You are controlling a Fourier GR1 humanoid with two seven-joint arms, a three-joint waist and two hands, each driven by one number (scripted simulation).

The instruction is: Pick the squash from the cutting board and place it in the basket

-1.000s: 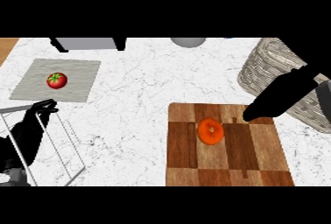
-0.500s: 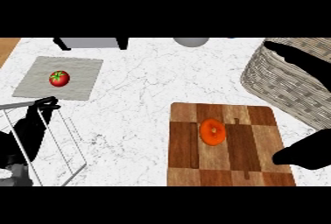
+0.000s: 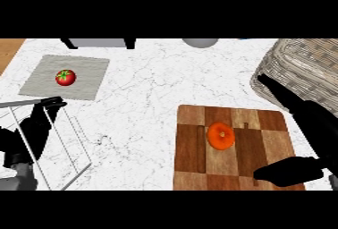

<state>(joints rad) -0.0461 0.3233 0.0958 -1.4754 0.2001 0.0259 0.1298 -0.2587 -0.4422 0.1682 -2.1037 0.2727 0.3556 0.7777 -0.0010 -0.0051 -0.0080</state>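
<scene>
We see the orange squash (image 3: 220, 135) lying on the wooden cutting board (image 3: 191, 165); the wicker basket (image 3: 303, 67) stands at upper right; the right hand (image 3: 300, 134) is spread open beside the squash, holding nothing; the left hand (image 3: 33, 129), fingers relaxed, rests at left near a wire rack (image 3: 66, 138).

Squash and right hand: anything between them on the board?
No. In the head view only bare cutting board separates the squash from the right hand, which is at the board's lower right corner.
</scene>
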